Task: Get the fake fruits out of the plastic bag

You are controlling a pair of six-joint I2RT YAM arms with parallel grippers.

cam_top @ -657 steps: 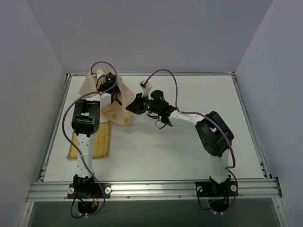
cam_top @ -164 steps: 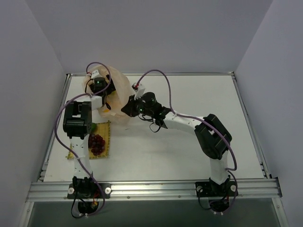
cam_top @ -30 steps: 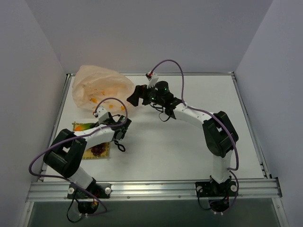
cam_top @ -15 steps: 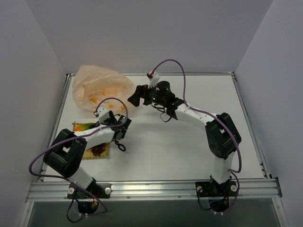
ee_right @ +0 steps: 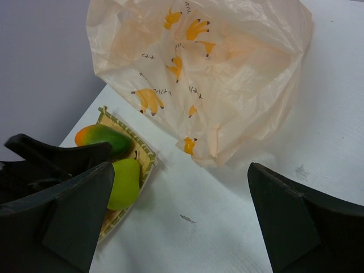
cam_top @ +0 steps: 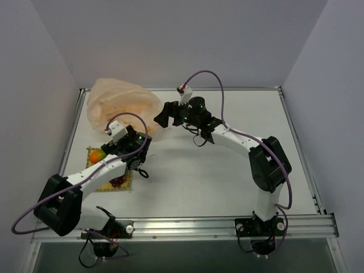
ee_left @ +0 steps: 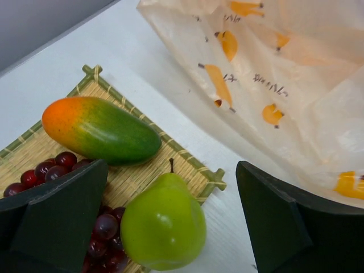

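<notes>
The left gripper (ee_left: 172, 170) hovers wide open and empty over 1 woven mat (ee_left: 190, 165) bearing 3 fake fruits (cam_top: 96, 154): 1 mango (ee_left: 99, 129), its long axis slanting across the left wrist view with the orange end at left; 1 green pear (ee_left: 163, 224), stem toward the 1 plastic bag (ee_left: 284, 85); 1 grape bunch (ee_left: 51, 165). The right gripper (ee_right: 181, 170) is wide open too, empty, near the bag.

Both the left arm (cam_top: 96, 169) and right arm (cam_top: 233, 138) have white links and bulky black joint housings, each wrist showing a green light (cam_top: 198, 106). A purple cable (cam_top: 203, 72) loops along each. Black bases (cam_top: 259, 227) sit at six o'clock. Claw fingers (ee_right: 284, 227) are matte black wedges.
</notes>
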